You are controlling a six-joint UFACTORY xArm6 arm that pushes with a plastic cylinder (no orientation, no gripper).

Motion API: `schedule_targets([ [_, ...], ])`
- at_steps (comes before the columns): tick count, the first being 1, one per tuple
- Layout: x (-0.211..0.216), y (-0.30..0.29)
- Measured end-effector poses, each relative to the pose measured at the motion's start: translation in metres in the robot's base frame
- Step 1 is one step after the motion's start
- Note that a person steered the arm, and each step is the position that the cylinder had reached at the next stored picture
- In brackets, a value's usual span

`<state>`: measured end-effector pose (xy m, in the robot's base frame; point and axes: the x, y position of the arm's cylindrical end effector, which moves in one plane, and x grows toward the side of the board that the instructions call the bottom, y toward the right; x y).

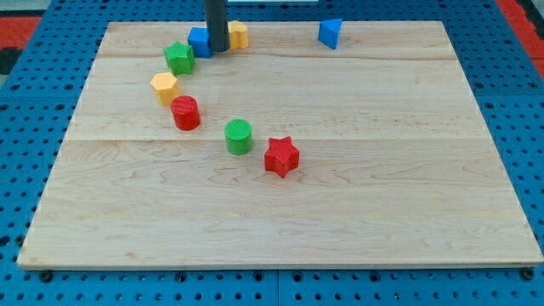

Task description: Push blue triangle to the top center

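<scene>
Overhead, the wooden board (340, 170) carries everything. At its top edge my tip (218, 51), a bare rod gripping nothing, touches the blue cube (199, 41) and yellow block (239, 35). Well apart rightward sits the blue triangle (331, 33).

On the wooden board (340, 212) we see seven blocks that have no share in the job. Near the view's top left a blue block (198, 41) and a yellow block (239, 35) sit close together, their shapes partly hidden. Just below and to the left lies a green star (178, 58). Under it we find a yellow hexagon (164, 87), with a red cylinder (185, 113) just beside it, lower and to the right. Further right stands a green cylinder (239, 136), and a red star (281, 156) near it. Around the board runs a blue pegboard (25, 153) dotted with holes
</scene>
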<state>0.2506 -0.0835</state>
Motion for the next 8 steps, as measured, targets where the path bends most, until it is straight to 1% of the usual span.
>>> schedule_targets([
  [1,-0.014,0.029],
  [2,-0.021,0.045],
  [3,0.003,0.08],
  [4,0.052,0.166],
  [5,0.061,0.224],
  [6,0.061,0.238],
  [8,0.061,0.246],
])
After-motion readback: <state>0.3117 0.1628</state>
